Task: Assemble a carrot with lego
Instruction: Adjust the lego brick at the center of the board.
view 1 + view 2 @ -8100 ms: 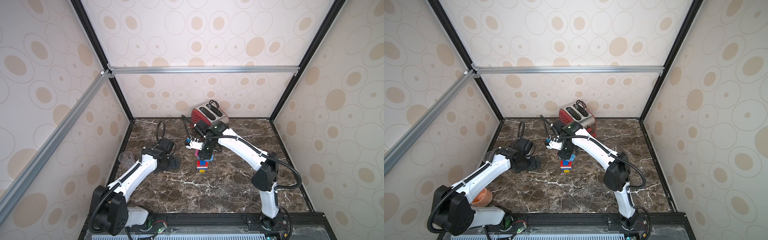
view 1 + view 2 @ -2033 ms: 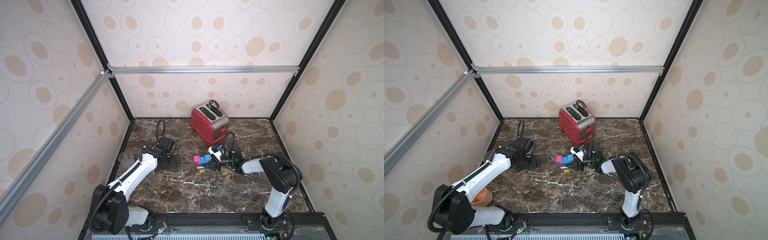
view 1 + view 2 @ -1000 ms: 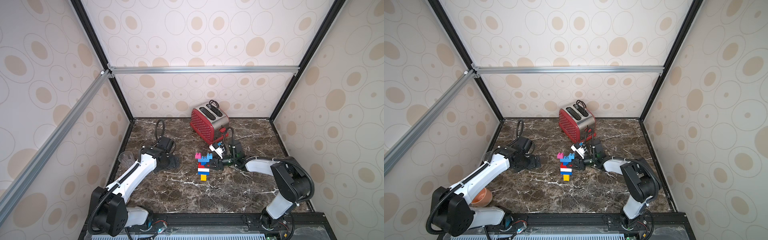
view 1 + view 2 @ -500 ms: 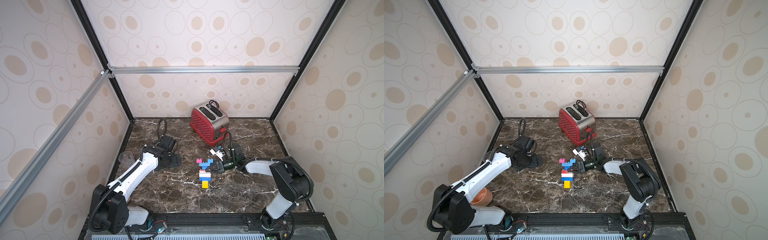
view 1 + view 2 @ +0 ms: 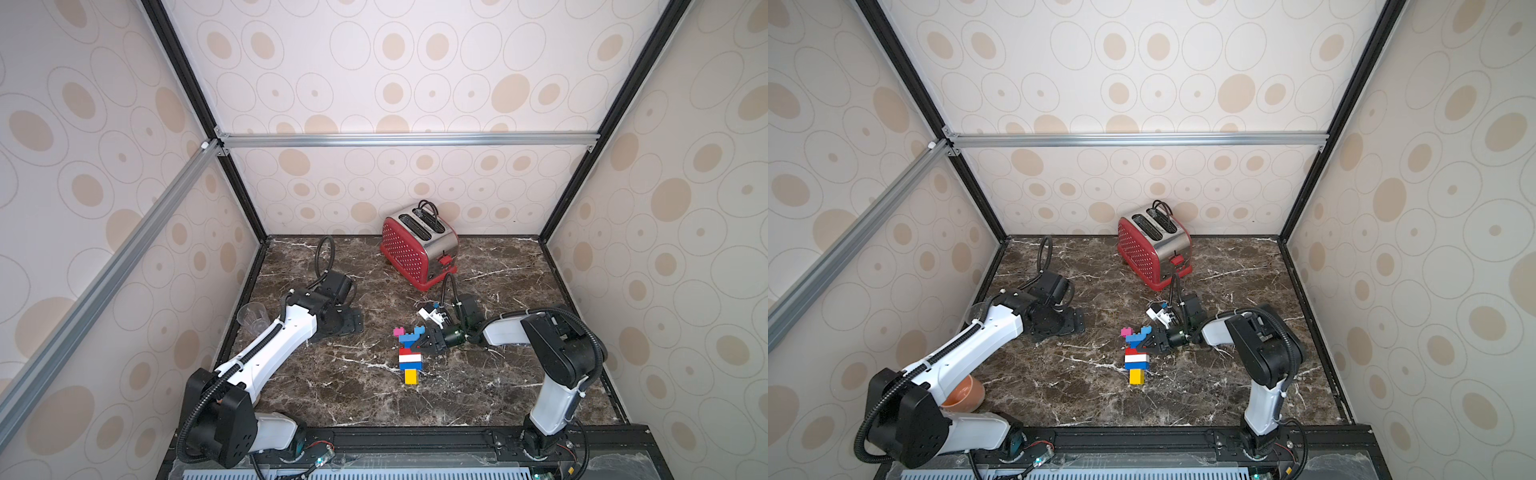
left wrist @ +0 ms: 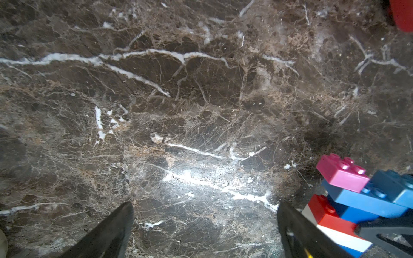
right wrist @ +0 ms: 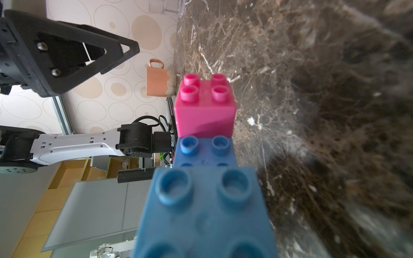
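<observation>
carrot held at its wide end, stretched along the marble

far left, a clear glass (image 5: 251, 318) stands by the tabletop's (image 5: 332, 390) edge. near it my left gripper (image 5: 348, 323) points down at bare marble, its fingers (image 6: 116, 227) spread wide with nothing between them. in the middle the carrot (image 5: 410, 360) lies along the tabletop, pink brick (image 5: 399, 331) toward the back and yellow tip (image 5: 410, 376) toward the front. whether it rests on the marble i cannot tell. my right gripper (image 5: 422, 341) reaches in from the right, clamped on the carrot's blue bricks just beside the pink one. behind them stands a red toaster (image 5: 417, 249).
</observation>
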You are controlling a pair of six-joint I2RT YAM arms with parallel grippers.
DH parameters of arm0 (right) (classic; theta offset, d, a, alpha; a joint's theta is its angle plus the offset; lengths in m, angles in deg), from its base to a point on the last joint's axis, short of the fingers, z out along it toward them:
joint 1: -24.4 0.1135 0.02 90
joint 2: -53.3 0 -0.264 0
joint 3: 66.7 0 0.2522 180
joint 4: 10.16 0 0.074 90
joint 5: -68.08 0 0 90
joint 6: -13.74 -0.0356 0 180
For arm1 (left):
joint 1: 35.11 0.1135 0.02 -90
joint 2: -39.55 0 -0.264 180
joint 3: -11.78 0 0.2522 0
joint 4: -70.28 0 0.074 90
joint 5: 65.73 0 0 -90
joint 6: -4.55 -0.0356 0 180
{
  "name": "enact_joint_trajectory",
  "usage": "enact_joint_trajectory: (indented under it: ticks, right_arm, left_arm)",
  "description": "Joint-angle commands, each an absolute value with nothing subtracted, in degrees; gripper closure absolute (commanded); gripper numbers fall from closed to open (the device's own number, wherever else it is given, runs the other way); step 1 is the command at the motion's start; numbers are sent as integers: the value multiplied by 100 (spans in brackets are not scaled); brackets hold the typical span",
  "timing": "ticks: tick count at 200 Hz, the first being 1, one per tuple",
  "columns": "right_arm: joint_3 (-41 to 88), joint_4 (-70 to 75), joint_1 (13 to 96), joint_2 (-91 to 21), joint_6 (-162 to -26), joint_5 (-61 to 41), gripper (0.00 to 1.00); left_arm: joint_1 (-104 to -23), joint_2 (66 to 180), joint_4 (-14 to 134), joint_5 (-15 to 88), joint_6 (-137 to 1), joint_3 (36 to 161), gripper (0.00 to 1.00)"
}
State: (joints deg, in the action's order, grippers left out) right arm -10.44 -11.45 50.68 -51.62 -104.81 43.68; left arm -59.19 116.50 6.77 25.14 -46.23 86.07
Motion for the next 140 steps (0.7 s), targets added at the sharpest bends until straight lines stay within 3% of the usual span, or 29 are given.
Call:
enact_joint_trajectory:
  ticks: [1, 76, 130, 140]
  right_arm:
    - [-1049, -1416, 5065, -5329, -10728, 4517, 86]
    - [-997, -1390, 5066, -5638, -10882, 4565, 84]
    - [-865, -1012, 5063, -5755, -10721, 4553, 72]
    - [-844, -927, 5066, -5757, -10667, 4528, 65]
  left_arm:
    - [-5961, 11637, 640, 2365, -4535, 8778, 1]
    - [-5968, 11602, 634, 2331, -4502, 8727, 1]
    - [-5966, 11569, 634, 2287, -4485, 8712, 1]
    - [-5970, 11567, 634, 2278, -4485, 8715, 1]
